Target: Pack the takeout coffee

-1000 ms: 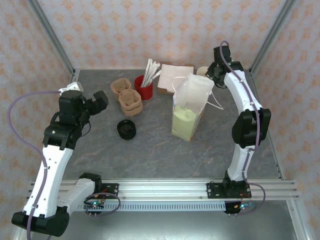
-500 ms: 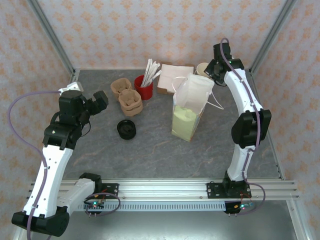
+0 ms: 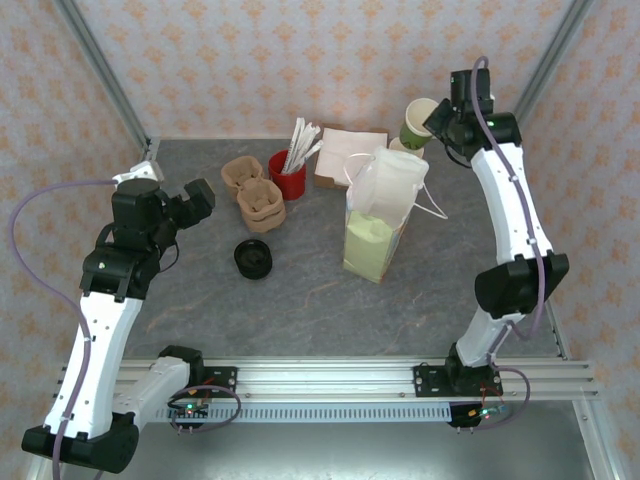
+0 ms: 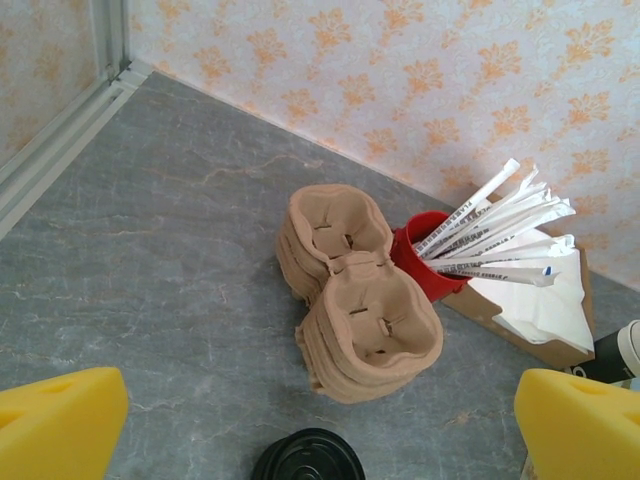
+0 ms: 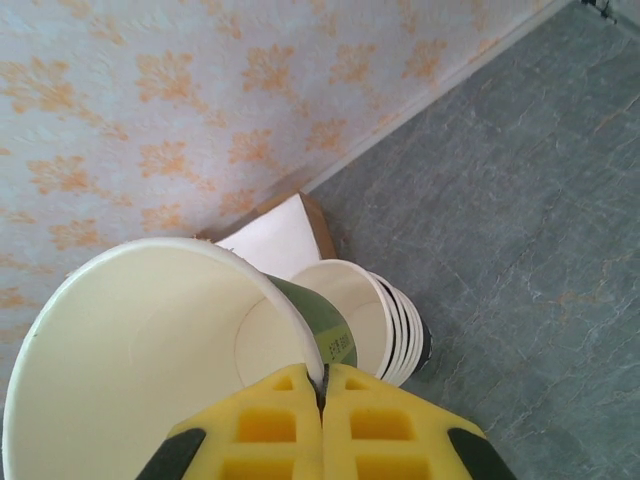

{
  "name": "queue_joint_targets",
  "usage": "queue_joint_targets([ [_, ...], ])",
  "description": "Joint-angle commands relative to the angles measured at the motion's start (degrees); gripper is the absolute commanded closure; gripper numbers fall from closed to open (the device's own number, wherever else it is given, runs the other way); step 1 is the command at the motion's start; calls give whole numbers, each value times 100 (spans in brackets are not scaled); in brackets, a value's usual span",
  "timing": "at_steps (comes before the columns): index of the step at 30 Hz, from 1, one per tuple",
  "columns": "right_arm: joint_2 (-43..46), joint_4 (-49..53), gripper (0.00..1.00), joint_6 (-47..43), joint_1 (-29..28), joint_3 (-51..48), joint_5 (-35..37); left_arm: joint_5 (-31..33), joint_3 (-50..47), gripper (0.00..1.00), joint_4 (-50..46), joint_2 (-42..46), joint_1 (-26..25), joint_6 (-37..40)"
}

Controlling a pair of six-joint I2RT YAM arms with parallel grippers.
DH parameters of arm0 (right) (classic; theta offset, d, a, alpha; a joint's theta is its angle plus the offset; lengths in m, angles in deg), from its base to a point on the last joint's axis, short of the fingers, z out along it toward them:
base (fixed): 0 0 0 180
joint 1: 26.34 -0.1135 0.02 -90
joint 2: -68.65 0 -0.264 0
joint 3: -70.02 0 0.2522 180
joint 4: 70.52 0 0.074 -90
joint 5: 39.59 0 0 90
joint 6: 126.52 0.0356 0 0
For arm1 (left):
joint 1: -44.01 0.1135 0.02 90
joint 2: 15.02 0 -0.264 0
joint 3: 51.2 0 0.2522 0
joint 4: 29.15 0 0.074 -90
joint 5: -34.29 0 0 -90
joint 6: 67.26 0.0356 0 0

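Big change first: the right arm (image 3: 510, 215) has swung up from the back right corner of the counter (image 3: 300, 300), and the right gripper (image 3: 447, 112) came up with an olive-green paper cup (image 3: 421, 122) in it. A second ago that gripper was down at the stack of cream cups (image 3: 404, 146). Now the cup hangs in the air just above the stack, clear of it. On the wrist view the yellow fingers (image 5: 270, 415) are pinched together on the cup's wall at the rim. The cup is open on top and looks empty, so I'd say this is the very start: it needs at least a lid before it goes near the bag.

Containers, big to small:

- The white paper bag (image 3: 385, 210) stands upright mid-counter with its mouth open. I can't tell what's inside; the lower part just looks pale yellow-green.
- The cardboard box (image 3: 345, 165) at the back holds white napkins (image 3: 350, 145).
- The pulp cup carriers (image 4: 350, 300) are stacked and empty.
- The red cup (image 4: 420, 262) is stuffed with wrapped straws (image 4: 495, 220).

A stack of black lids stands in front of the carriers, and one of them is probably what the cup needs next. The left gripper (image 3: 197, 202) hovers near the carriers, fingers spread wide, holding nothing.
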Motion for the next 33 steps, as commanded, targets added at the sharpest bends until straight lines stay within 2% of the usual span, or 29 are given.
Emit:
queue_joint_targets([
  [1,476,332,97,-132,-41,152,431,-124,236,0,-190,33,-51,-43],
  [8,1750,724,99,-381,76,-602,1351,-242,303,0,-212,42,-60,-17],
  [15,3247,1207,99,-553,473,-2394,1484,-374,55,0,-185,67,-116,-41],
  [18,3914,1519,100,-564,480,-3246,1336,-400,-147,0,-153,109,-136,-50],
  [22,4760,1668,100,-485,459,-4468,477,-425,-467,1,-78,139,-182,-85],
  [25,5445,1425,100,-350,265,-5482,172,-428,-677,1,-4,147,-222,-130],
  [28,5742,1014,100,-188,-126,-6197,-613,-426,-891,1,137,140,-252,-158],
  [33,5850,649,100,392,-1631,-6862,103,-403,-1129,1,267,60,-292,-192],
])
